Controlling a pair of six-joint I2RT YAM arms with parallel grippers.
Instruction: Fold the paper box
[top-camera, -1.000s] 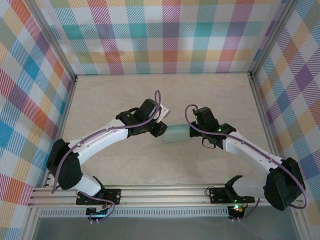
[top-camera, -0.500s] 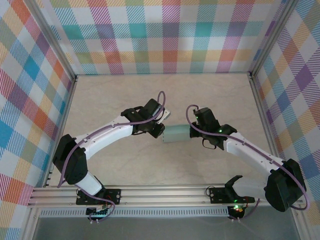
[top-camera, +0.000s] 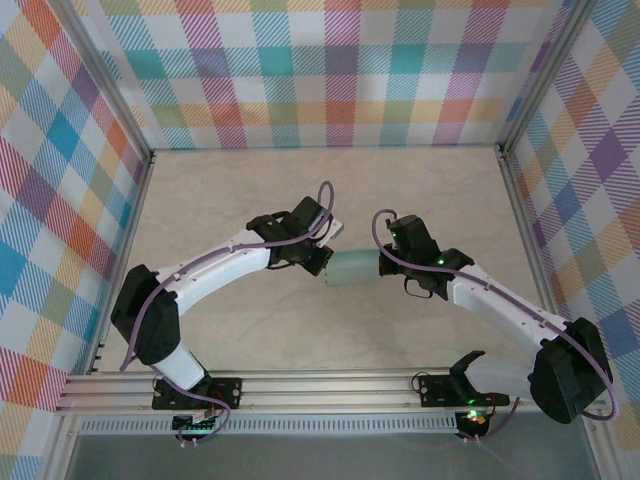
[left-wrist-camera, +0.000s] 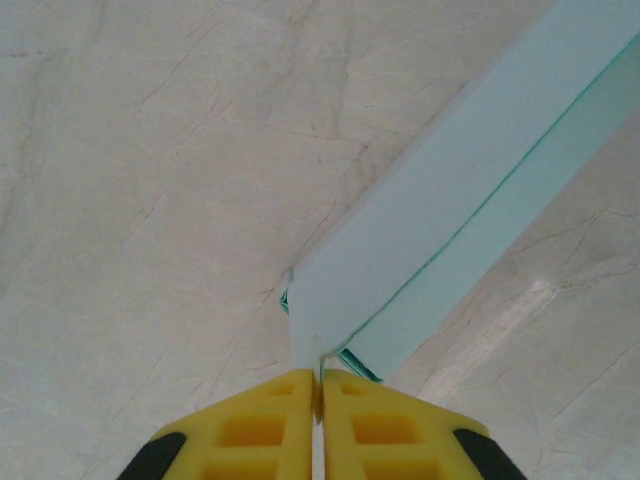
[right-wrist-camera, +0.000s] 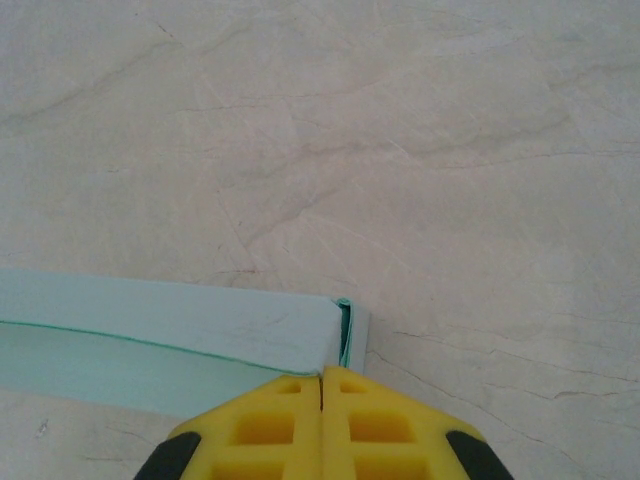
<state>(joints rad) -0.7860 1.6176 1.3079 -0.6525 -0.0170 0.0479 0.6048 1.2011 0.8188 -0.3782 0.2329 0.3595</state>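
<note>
Pale, marble-veined table (top-camera: 230, 190) enclosed by plaid walls (top-camera: 330, 70). At centre, the paper box (top-camera: 352, 268) spans between both arms: left gripper (left-wrist-camera: 318, 374) clamped on its thin end flap; right gripper (right-wrist-camera: 322, 374) closed, apparently pinching the opposite end.

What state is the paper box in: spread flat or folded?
Folded: the paper box shows stacked card layers meeting at creased edges, pinched by the left pincer and right pincer. Whether finished, cannot tell.

The paper box (top-camera: 352, 268) is pale mint-teal card, shaped into a three-dimensional box with a long narrow top. It stretches between both pincers, one end tab pinched in the left pincer (left-wrist-camera: 318, 373) and the other end caught in the right pincer's (right-wrist-camera: 322, 373) closed tips.
</note>
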